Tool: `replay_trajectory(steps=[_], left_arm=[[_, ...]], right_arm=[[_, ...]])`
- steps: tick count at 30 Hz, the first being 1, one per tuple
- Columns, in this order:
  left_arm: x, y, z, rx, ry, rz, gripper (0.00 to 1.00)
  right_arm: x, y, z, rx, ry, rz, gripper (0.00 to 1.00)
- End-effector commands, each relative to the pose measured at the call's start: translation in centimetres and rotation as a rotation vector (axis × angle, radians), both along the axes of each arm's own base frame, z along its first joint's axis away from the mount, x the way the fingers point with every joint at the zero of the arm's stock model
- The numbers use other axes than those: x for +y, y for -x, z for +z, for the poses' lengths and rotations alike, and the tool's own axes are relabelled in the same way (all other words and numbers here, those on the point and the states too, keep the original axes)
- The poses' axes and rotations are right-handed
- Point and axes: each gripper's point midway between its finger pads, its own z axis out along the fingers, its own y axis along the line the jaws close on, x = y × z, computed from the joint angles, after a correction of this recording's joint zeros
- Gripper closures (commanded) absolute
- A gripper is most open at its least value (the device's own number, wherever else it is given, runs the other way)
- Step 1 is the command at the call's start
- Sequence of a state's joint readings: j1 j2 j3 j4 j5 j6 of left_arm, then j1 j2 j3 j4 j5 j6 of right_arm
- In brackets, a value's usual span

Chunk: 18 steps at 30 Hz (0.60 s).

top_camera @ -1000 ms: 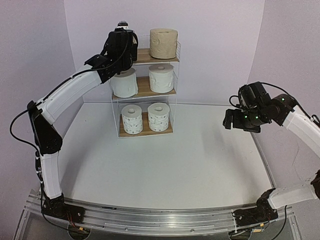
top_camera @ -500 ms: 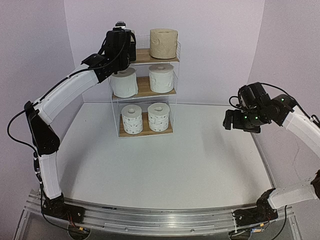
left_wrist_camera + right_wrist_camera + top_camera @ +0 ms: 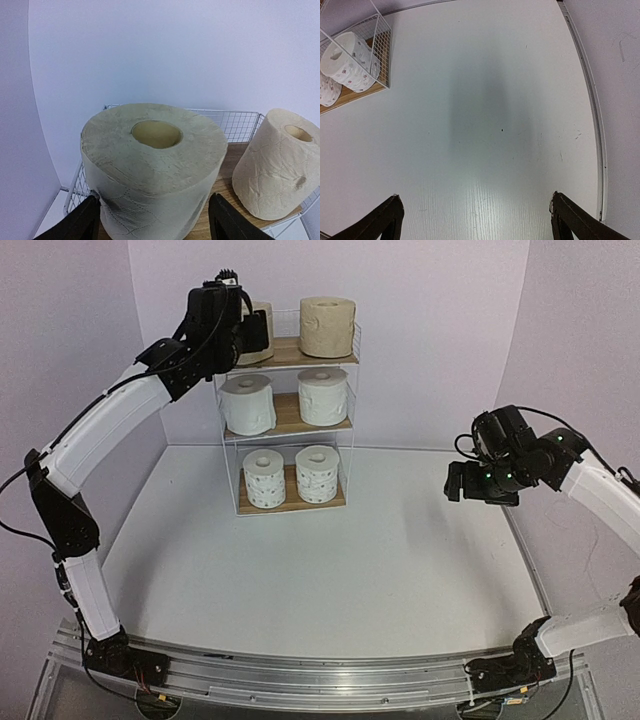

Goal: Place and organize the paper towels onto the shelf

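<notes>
Two fingers (image 3: 85, 220) of the left hand (image 3: 154, 210) stand spread either side of a tan roll (image 3: 155, 165) on the shelf's (image 3: 288, 423) top board, not pinching it. Right hand (image 3: 475, 200), wide and bare, hovers right of the shelf. Rolls (image 3: 247, 405) look light, soft, crushable; grip gently across the sides.

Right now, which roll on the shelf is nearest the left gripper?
The tan roll on the left of the top tier: it sits between the left gripper's fingers. The other tan roll stands beside it, outside them.
</notes>
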State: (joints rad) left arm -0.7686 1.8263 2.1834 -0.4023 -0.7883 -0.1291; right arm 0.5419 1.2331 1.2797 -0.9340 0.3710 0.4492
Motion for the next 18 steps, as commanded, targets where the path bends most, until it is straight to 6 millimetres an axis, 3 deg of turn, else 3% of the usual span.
replay_trajectory(steps=[1,8,13,18], left_arm=[[1.2,2.8,3.5,-0.064,0.058,0.004,0.19],[0.5,3.4,2.7,-0.040,0.055,-0.013,0.12],[0.1,5.6,3.4,-0.055,0.074,-0.043,0.01],[-0.6,7.6,1.9,-0.018,0.097,-0.117,0.00]], right_arm=[[0.2,-0.3,0.8,-0.032,-0.013,0.005,0.02],[0.1,-0.1,0.7,-0.033,-0.011,0.008,0.02],[0.2,-0.2,0.7,-0.032,-0.008,0.015,0.02],[0.2,-0.2,0.5,-0.026,-0.004,0.017,0.02]])
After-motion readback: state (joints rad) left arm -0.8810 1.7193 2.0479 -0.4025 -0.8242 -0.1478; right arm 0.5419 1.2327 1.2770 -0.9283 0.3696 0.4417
